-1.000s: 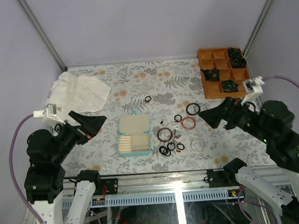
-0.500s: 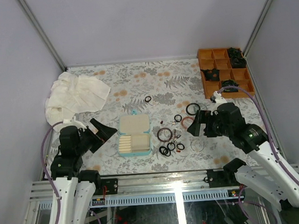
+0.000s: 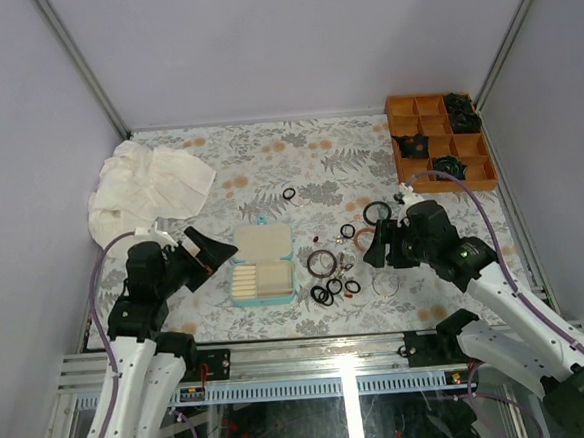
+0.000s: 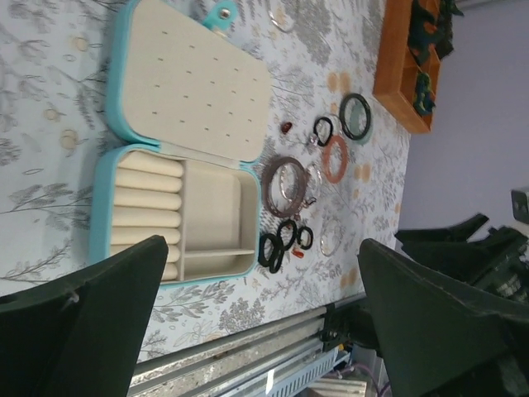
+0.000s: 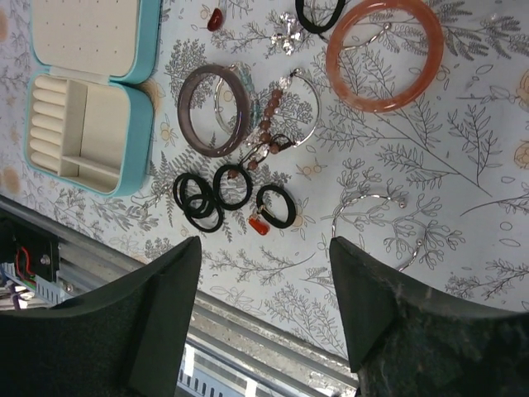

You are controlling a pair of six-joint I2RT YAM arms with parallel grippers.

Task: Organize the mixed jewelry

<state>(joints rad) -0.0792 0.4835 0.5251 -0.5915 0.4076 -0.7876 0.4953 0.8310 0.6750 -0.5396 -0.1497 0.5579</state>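
Robot lab test cell, not a home — plain lilac wall panels [image 3: 260,41] framed by bare aluminium posts [image 3: 82,68], extruded aluminium rail [image 3: 311,351] along the near edge of the cell, arm bases [image 3: 171,350] bolted onto it side by side. Floral tablecloth [image 3: 268,161] is the only domestic touch — laid flat as a work surface inside the enclosure.

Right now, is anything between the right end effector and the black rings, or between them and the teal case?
Nothing visible. The open right end effector has a clear line to the black rings; only bare table separates them from the teal case.
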